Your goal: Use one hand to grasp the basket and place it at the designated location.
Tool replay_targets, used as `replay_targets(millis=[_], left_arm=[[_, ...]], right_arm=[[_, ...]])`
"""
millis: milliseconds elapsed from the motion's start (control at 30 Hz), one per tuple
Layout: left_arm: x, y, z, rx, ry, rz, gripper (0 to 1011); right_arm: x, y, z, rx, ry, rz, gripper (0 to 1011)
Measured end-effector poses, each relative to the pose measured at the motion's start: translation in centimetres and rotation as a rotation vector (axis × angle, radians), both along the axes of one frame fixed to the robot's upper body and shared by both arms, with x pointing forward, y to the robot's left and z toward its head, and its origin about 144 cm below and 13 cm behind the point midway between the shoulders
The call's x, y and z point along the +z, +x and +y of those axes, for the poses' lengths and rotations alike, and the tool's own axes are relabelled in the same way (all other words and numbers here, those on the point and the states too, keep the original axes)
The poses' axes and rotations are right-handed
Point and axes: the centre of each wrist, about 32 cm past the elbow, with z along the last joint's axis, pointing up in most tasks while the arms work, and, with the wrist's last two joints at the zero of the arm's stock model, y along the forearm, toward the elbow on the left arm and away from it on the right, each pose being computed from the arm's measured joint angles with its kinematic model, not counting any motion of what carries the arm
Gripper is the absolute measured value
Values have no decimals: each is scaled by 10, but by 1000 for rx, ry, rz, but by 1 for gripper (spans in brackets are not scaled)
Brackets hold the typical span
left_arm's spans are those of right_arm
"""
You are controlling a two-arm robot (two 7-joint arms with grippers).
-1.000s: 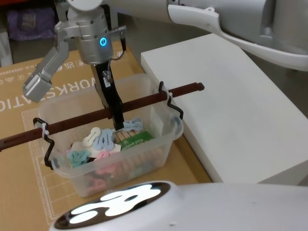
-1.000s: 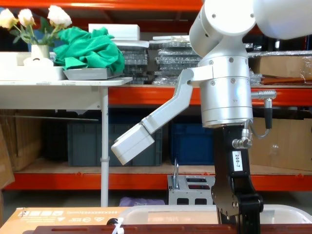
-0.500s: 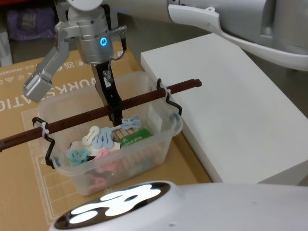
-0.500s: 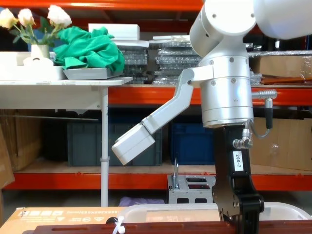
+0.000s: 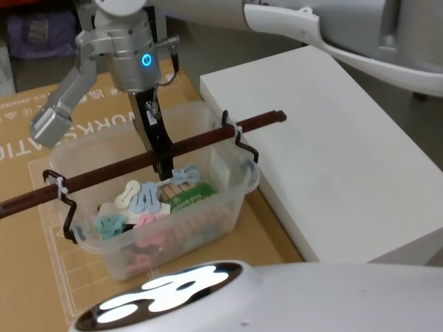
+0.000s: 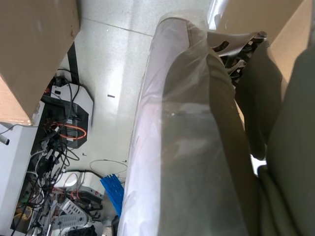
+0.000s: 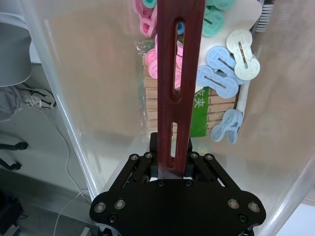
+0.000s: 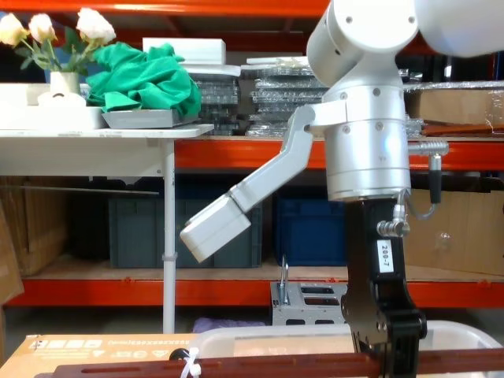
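At the left of the head view lies a brown cardboard sheet printed with large letters. Over its right part is the basket, a clear plastic tub; whether its bottom touches the cardboard I cannot tell. A reddish-brown wooden bar handle crosses the tub's open top from lower left to upper right. At the left rim it is fixed by a white zip tie and a black hook, with a like pair at the right rim.

Inside lie pastel plastic clothes pegs: teal ones at the left end, then a white one, blue ones and pink ones toward the middle. Right of these is a pack of wooden pegs with a green label.

The right gripper reaches down from its silver wrist into the tub at mid-handle, its black fingers clenched on the bar. In the right wrist view the bar runs straight out from between them above the pegs.

The handle's right tip reaches over a white platform, whose near edge is just beside the tub's right wall.

In the chest view, dark blue crates stand on the low shelf behind, their contents hidden. A grey perforated metal box stands nearer the middle, and the gripper grips the bar at the lower right.

The left arm is parked away from the table, its wrist view looking at a floor with tangled cables.
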Motion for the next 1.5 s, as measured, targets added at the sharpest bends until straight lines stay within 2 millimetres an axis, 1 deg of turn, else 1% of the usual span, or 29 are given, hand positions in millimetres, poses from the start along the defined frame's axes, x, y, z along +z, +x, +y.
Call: replay_targets(millis=[67, 233, 267, 500, 967, 1133, 1267, 1500], left_arm=[[0, 0, 0, 0, 0, 0, 0], [0, 0, 0, 0, 0, 0, 0], [0, 0, 0, 0, 0, 0, 0], [0, 0, 0, 0, 0, 0, 0], [0, 0, 0, 0, 0, 0, 0], [0, 0, 0, 0, 0, 0, 0], [0, 0, 0, 0, 0, 0, 0], [0, 0, 0, 0, 0, 0, 0]], right_arm=[[3, -1, -1, 0, 1, -8, 227], [16, -4, -7, -9, 15, -43, 227], [21, -5, -11, -16, 23, -51, 227], [40, -7, -23, -43, 50, -82, 227], [60, -6, -42, -87, 79, -111, 227], [71, -2, -54, -119, 97, -125, 227], [78, -1, -60, -135, 103, -135, 227], [91, -4, -67, -163, 107, -168, 227]])
